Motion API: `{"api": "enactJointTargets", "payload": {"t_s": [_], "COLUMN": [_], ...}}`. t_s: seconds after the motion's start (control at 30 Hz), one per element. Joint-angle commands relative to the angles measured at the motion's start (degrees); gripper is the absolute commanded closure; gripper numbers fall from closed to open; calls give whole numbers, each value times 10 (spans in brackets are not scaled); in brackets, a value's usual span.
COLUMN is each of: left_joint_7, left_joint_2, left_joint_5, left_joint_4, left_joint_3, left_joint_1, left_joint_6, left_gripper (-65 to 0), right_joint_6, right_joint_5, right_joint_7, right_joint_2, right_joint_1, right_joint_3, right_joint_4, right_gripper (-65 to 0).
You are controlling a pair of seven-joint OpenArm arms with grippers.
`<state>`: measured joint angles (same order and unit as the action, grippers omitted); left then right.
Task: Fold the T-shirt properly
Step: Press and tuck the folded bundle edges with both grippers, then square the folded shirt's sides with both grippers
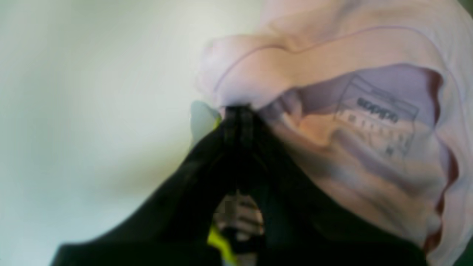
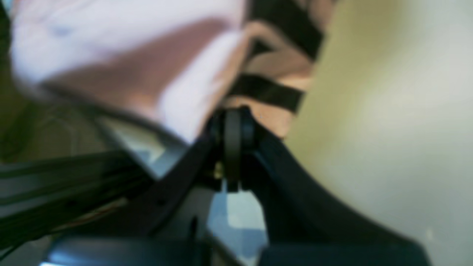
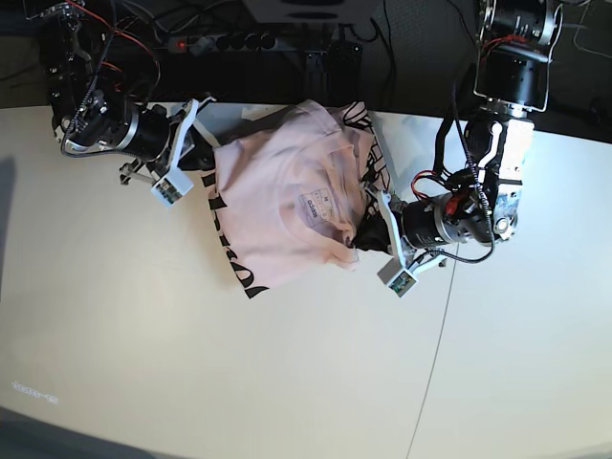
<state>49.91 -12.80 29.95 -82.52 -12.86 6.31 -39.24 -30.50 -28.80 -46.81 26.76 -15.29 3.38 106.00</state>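
Observation:
The pale pink T-shirt [image 3: 277, 206] lies bunched on the table's far middle, with its white neck label [image 3: 315, 206] facing up. Black lettering [image 3: 228, 239] shows along its left and upper right edges. My left gripper [image 3: 367, 239] is shut on the shirt's right edge near the collar. In the left wrist view its tips [image 1: 238, 111] pinch pink fabric beside the label [image 1: 377, 114]. At the shirt's upper left edge my right gripper [image 3: 205, 158] is also shut. In the right wrist view its tips [image 2: 232, 118] clamp cloth bearing black stripes of lettering [image 2: 266, 90].
The cream table [image 3: 191, 354] has a thin seam [image 3: 435, 354] running down its right half. A power strip [image 3: 229, 42] and cables lie behind the far edge. The right arm's body [image 3: 105, 124] sits at the far left, the left arm's column [image 3: 512, 86] at the far right.

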Motion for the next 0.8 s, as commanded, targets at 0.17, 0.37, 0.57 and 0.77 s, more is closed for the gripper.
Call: {"api": "enactJointTargets", "payload": {"t_s": [0.17,0.37,0.57,0.77], "left_joint_7": [12,137,202,191], "left_joint_2": [-8,-48,-75,-67], "left_joint_5": [15,174,301,311], "left_joint_4": [-18,-75,-147,-173], "left_joint_3": [30,117,133,132], "left_joint_1": [38,31,-66,-156], "left_joint_6": [-8,-8,-8,-8], "left_gripper": [0,0,0,0], "right_joint_6": [-8,-8,-8,-8], "right_joint_5": [-4,-17,-12,2], "right_joint_7": [14,25,27,33], "right_joint_2": [7,7,8,1], "right_joint_1": [-3,14,110,262], "right_joint_3": [-41,-107,-94,-8], "right_joint_4": [39,39,-7,-140], "right_gripper": [0,0,0,0]}}
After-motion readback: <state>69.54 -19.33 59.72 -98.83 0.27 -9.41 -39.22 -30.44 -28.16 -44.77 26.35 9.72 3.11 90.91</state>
